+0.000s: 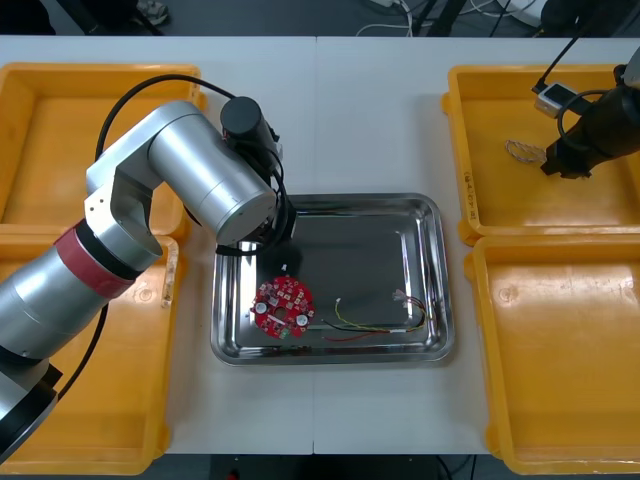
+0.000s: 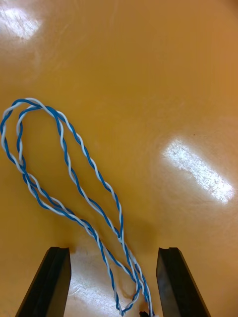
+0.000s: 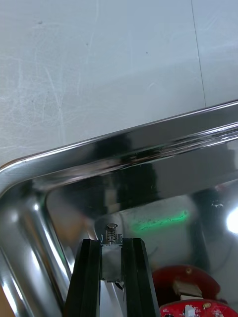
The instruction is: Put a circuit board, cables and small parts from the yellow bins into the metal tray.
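While left tool pinches small metal part, blue-white cable lies looped.

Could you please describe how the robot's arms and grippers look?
The left arm has rounded silver segments, a red band and a black cable. The right arm is black, with a white box and cable. The left gripper, over the metal tray, and right gripper, over a yellow bin, have flat black fingers.

No readable text or markings on the arms.
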`<control>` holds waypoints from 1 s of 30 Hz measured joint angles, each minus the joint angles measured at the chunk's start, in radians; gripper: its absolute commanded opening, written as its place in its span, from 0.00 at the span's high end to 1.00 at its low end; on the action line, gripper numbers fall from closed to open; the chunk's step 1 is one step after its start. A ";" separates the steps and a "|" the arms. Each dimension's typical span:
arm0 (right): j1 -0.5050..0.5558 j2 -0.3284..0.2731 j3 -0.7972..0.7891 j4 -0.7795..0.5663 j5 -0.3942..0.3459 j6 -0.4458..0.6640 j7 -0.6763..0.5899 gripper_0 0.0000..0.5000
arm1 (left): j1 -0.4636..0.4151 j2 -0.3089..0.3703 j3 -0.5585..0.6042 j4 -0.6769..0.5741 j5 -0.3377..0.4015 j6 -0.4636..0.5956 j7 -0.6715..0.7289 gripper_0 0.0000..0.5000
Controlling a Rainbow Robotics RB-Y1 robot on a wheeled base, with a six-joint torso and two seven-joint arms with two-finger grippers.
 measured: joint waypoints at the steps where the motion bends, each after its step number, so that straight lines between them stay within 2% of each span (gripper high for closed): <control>1: 0.000 0.000 0.000 0.000 -0.001 -0.001 0.000 0.00 | 0.003 0.000 -0.004 0.003 -0.002 -0.007 0.000 1.00; 8: 0.000 0.000 0.000 0.000 -0.009 -0.014 0.000 0.00 | 0.018 -0.001 -0.031 0.026 -0.004 -0.043 0.000 1.00; 14: 0.003 0.000 0.000 0.000 -0.053 -0.026 0.000 0.00 | 0.026 -0.001 -0.036 0.028 -0.004 -0.055 0.000 0.99; 15: 0.003 0.000 0.000 0.000 -0.055 -0.026 0.000 0.00 | 0.026 -0.001 -0.036 0.028 -0.003 -0.055 0.000 0.95; 16: 0.003 0.000 0.000 0.000 -0.055 -0.027 0.000 0.00 | 0.026 -0.001 -0.036 0.028 -0.001 -0.055 0.001 0.75; 17: 0.003 0.000 0.000 0.000 -0.055 -0.027 0.000 0.00 | 0.026 -0.001 -0.036 0.029 0.000 -0.055 0.001 0.63; 18: 0.003 0.000 0.000 0.000 -0.055 -0.028 0.000 0.00 | 0.026 -0.001 -0.036 0.029 0.001 -0.055 0.001 0.57; 19: 0.004 0.000 0.000 0.000 -0.055 -0.029 0.000 0.00 | 0.026 -0.001 -0.036 0.029 0.002 -0.055 0.001 0.47; 20: 0.004 0.000 0.000 0.000 -0.055 -0.030 0.000 0.00 | 0.026 -0.001 -0.036 0.029 0.003 -0.055 0.001 0.24; 22: 0.005 0.000 0.000 0.000 -0.055 -0.031 0.000 0.00 | 0.026 -0.001 -0.036 0.029 0.004 -0.055 0.001 0.00; 30: 0.028 0.000 0.000 0.000 -0.073 -0.043 0.000 0.00 | 0.026 -0.001 -0.036 0.029 0.004 -0.057 0.001 0.00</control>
